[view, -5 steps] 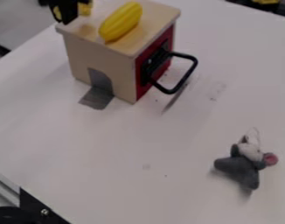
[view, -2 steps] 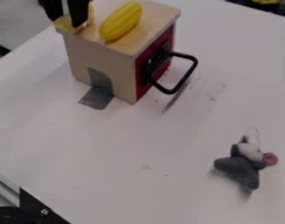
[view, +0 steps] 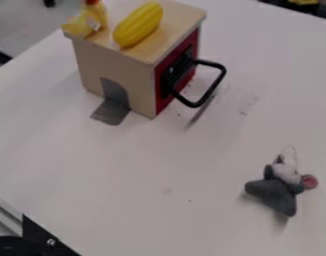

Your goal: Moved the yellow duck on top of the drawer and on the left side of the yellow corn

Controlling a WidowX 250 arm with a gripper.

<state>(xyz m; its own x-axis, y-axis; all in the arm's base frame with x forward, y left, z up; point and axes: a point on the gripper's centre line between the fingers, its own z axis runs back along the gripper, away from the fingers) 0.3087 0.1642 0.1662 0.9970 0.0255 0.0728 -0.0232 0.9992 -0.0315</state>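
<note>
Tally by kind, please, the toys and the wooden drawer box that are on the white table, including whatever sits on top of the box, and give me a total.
Yellow duck: 1
Yellow corn: 1
Gray plush animal: 1
Wooden drawer box: 1
Total: 4
</note>
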